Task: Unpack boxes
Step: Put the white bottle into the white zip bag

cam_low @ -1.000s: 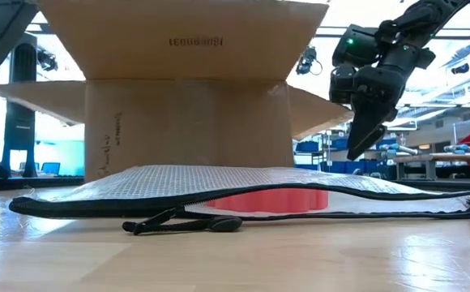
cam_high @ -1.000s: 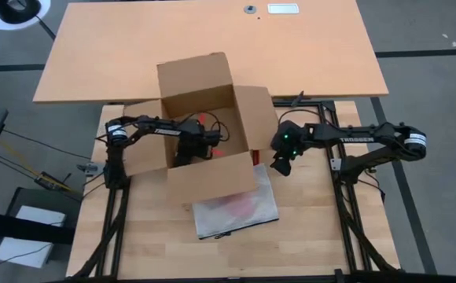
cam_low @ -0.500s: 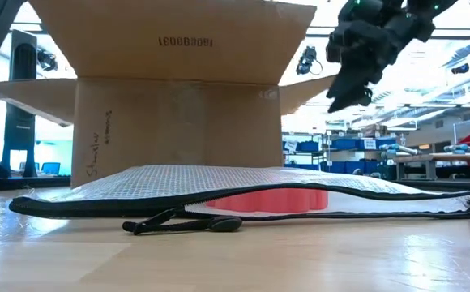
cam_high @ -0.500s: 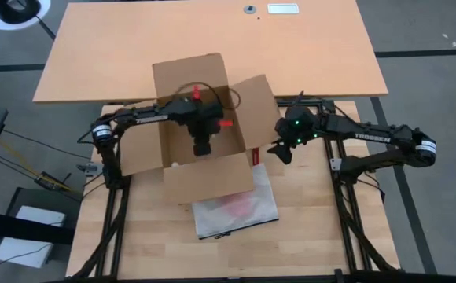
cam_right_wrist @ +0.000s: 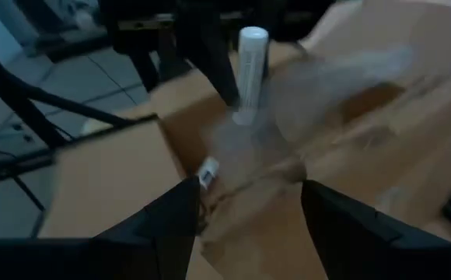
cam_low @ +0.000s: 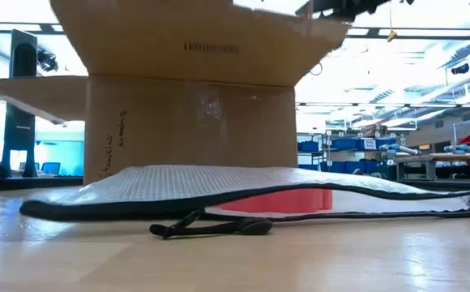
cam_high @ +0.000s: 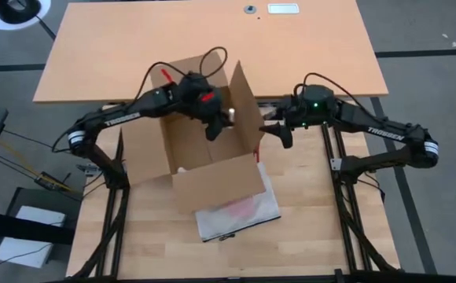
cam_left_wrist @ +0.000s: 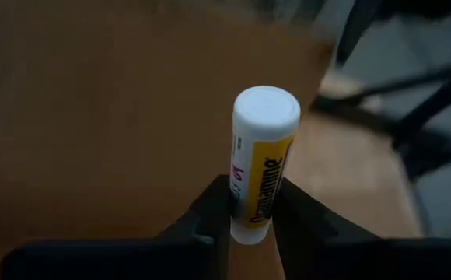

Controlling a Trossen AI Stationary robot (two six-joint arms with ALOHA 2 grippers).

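Observation:
The brown cardboard box (cam_high: 200,153) stands open on the table, its right flap (cam_high: 248,102) raised; it also fills the low view (cam_low: 186,122). Above its opening hangs a white and yellow tube (cam_high: 230,116) with my left gripper (cam_high: 222,122) shut on it. My right gripper (cam_high: 279,134) hovers open just outside the right flap. Its wrist view looks between its fingers (cam_right_wrist: 245,225) at the box and the tube (cam_right_wrist: 250,70). A small white item (cam_high: 181,169) lies on the box floor. My left gripper pinches the tube's lower end (cam_left_wrist: 249,222) between its two fingers (cam_left_wrist: 214,210). The tube stands upright across the fingers at their tips, its white cap end (cam_left_wrist: 266,109) up. The fingers come from the table's left, slanting down. The tube is lifted clear above the box.
A clear zip bag (cam_high: 236,208) with a red item (cam_low: 275,201) lies on the table, partly under the box's near flap; its black pull (cam_low: 211,229) lies in front. A second wooden tabletop (cam_high: 212,47) stands beyond the far edge. Bare wood lies near the front edge.
My left gripper has risen out of the box with the tube, tipping from pointing down to nearer level. My right gripper has risen and gone toward the far edge, leaving the low view. The box's right flap has swung from spread out to upright.

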